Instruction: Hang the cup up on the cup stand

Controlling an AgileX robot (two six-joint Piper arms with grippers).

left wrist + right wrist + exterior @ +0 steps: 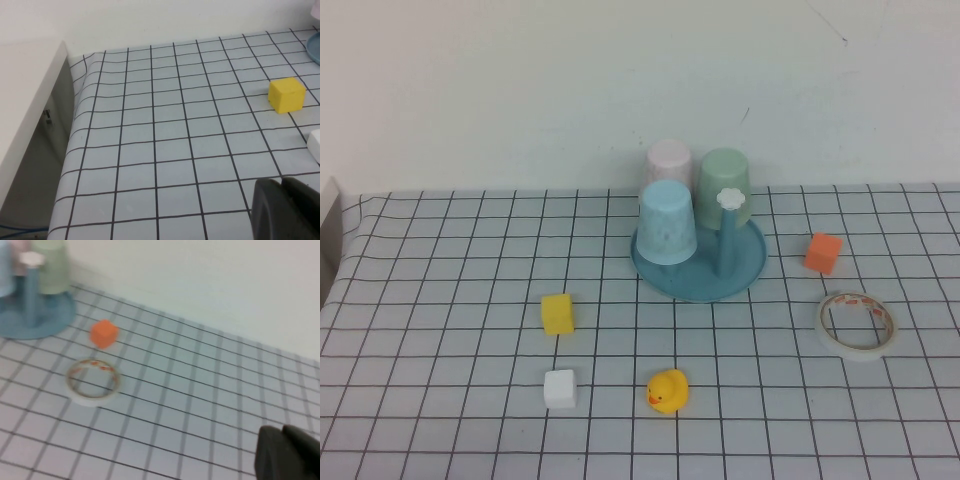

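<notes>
Table [440, 300] – grid-patterned cloth, white wall behind. Cup stand [745, 275] sits centre-right toward back; cup [668, 222] upside down on stand's front-left peg, pink cup [669, 160] and green cup [724, 175] inverted behind it, one bare peg [730, 200] with white flower knob at front right. Tape ring [858, 324] right of stand, flat. Orange cube [822, 253] between stand and table's right edge. Yellow cube [557, 313], white cube [560, 388], rubber duck [668, 391] near front. Left gripper [287, 210] – closed, holding nothing, low over table's left side. Right gripper [290, 455] closed, empty, over right side.
</notes>
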